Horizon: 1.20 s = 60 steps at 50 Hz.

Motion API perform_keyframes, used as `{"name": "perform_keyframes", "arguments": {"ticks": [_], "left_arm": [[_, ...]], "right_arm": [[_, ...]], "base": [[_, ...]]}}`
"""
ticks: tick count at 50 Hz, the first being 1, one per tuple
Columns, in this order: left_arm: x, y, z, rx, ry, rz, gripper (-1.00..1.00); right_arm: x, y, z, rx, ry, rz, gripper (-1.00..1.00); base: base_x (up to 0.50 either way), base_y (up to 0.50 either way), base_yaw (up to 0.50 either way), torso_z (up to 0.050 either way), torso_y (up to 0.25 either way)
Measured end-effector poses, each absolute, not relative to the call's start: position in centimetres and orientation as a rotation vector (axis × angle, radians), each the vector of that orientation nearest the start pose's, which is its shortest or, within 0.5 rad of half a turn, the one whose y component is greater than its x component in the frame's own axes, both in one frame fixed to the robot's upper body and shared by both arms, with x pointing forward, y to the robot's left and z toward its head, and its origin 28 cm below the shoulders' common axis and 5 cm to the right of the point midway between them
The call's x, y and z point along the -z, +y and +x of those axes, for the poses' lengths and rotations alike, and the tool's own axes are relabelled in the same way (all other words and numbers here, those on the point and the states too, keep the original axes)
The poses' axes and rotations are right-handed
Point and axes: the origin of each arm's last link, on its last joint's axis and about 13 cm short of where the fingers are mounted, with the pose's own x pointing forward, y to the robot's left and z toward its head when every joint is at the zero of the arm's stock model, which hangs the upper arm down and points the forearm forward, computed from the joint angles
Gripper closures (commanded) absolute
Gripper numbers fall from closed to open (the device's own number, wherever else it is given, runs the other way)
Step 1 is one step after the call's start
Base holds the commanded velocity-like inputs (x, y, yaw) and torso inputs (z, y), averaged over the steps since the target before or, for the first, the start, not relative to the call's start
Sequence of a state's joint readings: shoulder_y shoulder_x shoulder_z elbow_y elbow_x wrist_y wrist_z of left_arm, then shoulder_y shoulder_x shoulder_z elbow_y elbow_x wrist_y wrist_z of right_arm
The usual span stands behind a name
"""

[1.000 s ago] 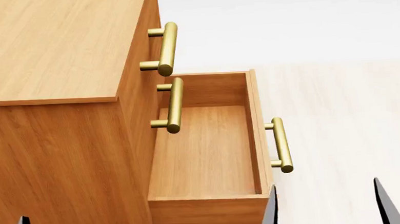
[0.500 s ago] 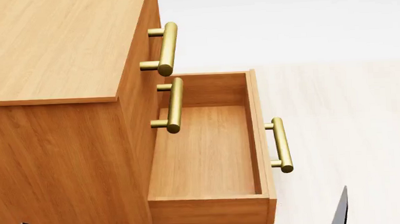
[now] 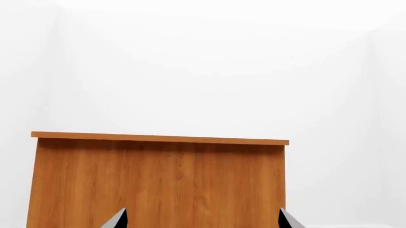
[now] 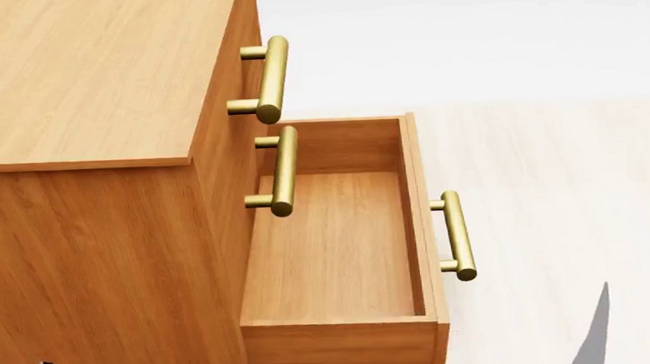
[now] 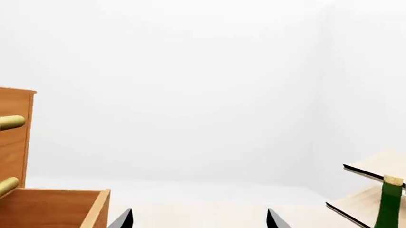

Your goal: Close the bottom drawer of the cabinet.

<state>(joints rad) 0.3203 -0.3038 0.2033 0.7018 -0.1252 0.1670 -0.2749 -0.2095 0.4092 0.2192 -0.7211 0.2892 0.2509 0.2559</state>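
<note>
Right wrist view: right gripper (image 5: 199,219) shows only two dark fingertips set apart with nothing between them, so it reads as released and empty. It sits off the front side of the bottom drawer (image 4: 334,248), not touching it; the head view catches one fingertip low down, beyond the drawer's brass handle (image 4: 455,235). Left gripper (image 3: 201,221) is likewise spread and empty, facing a plain side panel of the cabinet (image 4: 87,94), apart from it.

Bottom drawer is pulled well out of the cabinet, its inside bare, front panel and handle facing away from the cabinet body. The two upper drawers sit flush.

Step in hand looks like the approach: nothing is in contact yet and the drawer is fully open. Next move likely calls for bringing the right gripper against the drawer front near the handle, then pushing straight toward the cabinet along the slide. An off-centre push could skew it.

Pale boards (image 5: 374,183) with a green item (image 5: 387,202) lie well away from the cabinet.
</note>
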Motion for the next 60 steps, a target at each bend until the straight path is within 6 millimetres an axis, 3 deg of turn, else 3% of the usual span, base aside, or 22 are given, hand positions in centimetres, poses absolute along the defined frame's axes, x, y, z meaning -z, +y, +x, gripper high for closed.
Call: {"name": "perform_keyframes", "arguments": {"ticks": [35, 60], "left_arm": [[-10.7, 20.3, 13.5, 0.079, -0.486, -0.048, -1.00], [-9.4, 20.7, 14.7, 0.081, -0.494, -0.044, -1.00]], "right_arm": [[-8.8, -20.8, 19.6, 0.116, -0.055, 0.096, -1.00], [-6.4, -21.8, 20.7, 0.070, 0.034, 0.199, -1.00]], "base": [[0.00, 0.00, 0.00, 0.000, 0.000], [0.00, 0.00, 0.00, 0.000, 0.000]]}}
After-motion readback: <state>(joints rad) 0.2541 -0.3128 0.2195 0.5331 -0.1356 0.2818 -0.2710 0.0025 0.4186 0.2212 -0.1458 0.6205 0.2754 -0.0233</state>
